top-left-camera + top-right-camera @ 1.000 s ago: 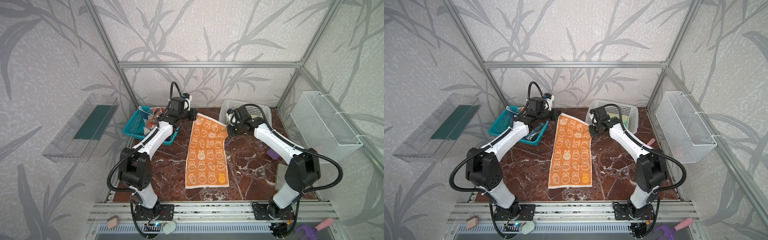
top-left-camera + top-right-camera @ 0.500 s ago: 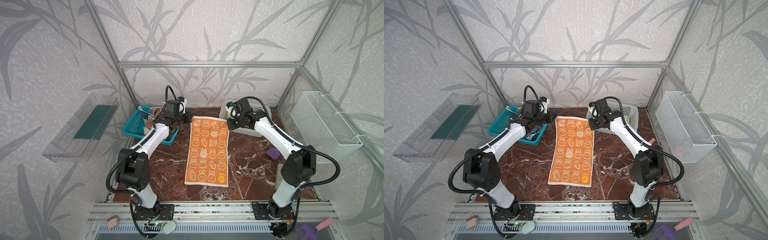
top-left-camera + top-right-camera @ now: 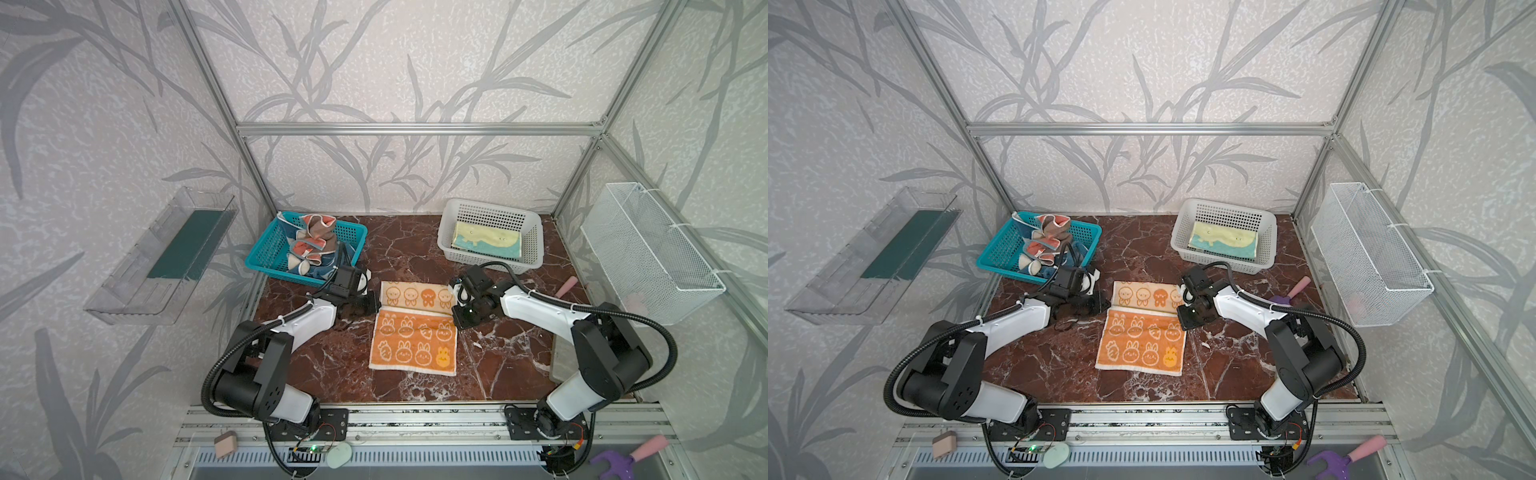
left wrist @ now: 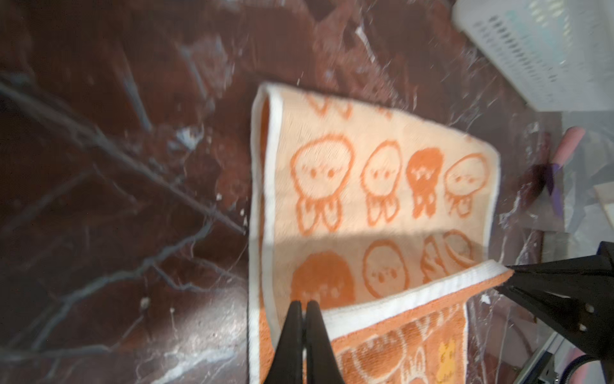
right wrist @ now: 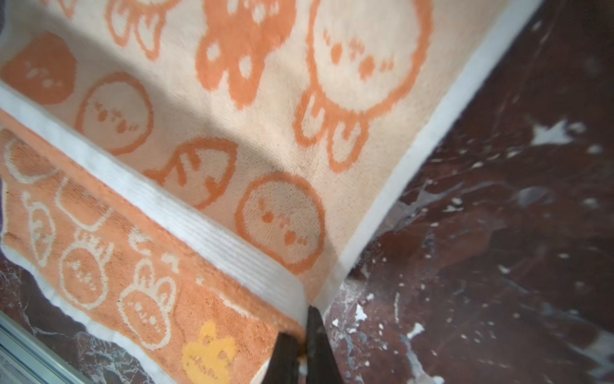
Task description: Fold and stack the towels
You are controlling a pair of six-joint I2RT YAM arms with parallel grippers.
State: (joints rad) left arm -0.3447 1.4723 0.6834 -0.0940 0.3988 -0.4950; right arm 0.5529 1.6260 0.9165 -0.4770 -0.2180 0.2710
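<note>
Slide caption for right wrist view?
Right gripper pinches a corner of the orange bunny towel, cream underside up, over marble table.

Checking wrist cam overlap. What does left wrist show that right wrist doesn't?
Left wrist only: the left gripper shut on the towel's lifted edge, the white basket, a pink handle. Right wrist only: nothing new, just the right gripper's pinch close up. Both: the towel partly folded over, right gripper at its corner, marble table.

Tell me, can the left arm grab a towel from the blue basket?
Probably not yet: the left gripper is shut on a corner of the orange towel. The basket sits close.
</note>
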